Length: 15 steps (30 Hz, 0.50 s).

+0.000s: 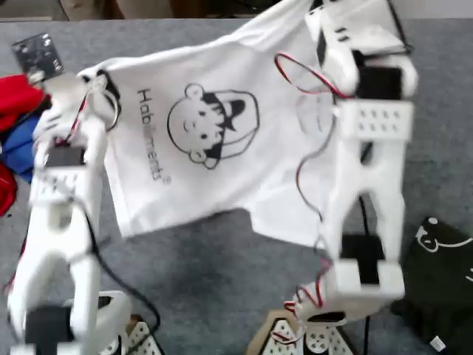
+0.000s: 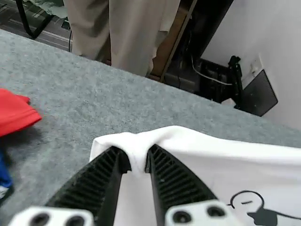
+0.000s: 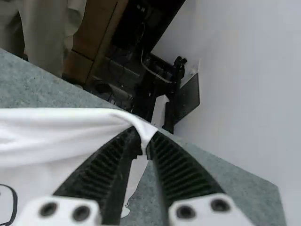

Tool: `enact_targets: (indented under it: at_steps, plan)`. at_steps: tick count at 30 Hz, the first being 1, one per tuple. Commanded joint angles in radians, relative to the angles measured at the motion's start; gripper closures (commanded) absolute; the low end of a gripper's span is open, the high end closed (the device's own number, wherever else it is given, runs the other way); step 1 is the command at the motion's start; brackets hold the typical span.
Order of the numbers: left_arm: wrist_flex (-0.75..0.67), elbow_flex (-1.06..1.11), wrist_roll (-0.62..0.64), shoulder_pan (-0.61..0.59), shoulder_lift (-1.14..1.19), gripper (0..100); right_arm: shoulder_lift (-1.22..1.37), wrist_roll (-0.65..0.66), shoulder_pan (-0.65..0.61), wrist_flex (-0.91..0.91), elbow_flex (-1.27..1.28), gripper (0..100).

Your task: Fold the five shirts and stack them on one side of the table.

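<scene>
A white shirt [image 1: 207, 148] with a black cartoon print hangs spread between both arms above the grey table [image 1: 192, 281]. At the left of the high view, my left gripper [image 1: 96, 83] is shut on one upper corner of it. The left wrist view shows the black fingers [image 2: 106, 176] of that gripper [image 2: 136, 160] pinching a fold of the white shirt [image 2: 211, 160]. My right gripper [image 1: 319, 21] at the far right is shut on the other upper corner. Its tips [image 3: 143, 141] clamp the edge of the white shirt [image 3: 56, 136]. The shirt's lower hem trails toward the table.
A red shirt [image 1: 15, 100] and a blue shirt [image 1: 18, 144] lie crumpled at the table's left edge; the red shirt [image 2: 14, 115] also lies beside my left gripper. A black shirt [image 1: 443, 266] lies at the right edge. Bare grey table lies in front, between the arm bases.
</scene>
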Motion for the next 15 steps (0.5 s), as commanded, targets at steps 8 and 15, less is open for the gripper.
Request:
enact_targets:
  at_steps: [8,15]
  plan:
    - [-0.020,-0.735,-0.011,-0.002,0.722,98,0.565,-0.064,-0.010,-0.041,-0.607,99.5]
    - [0.459,-1.192,-0.009,-0.018,0.935,98,0.690,-0.021,-0.010,0.391,-0.969,99.3]
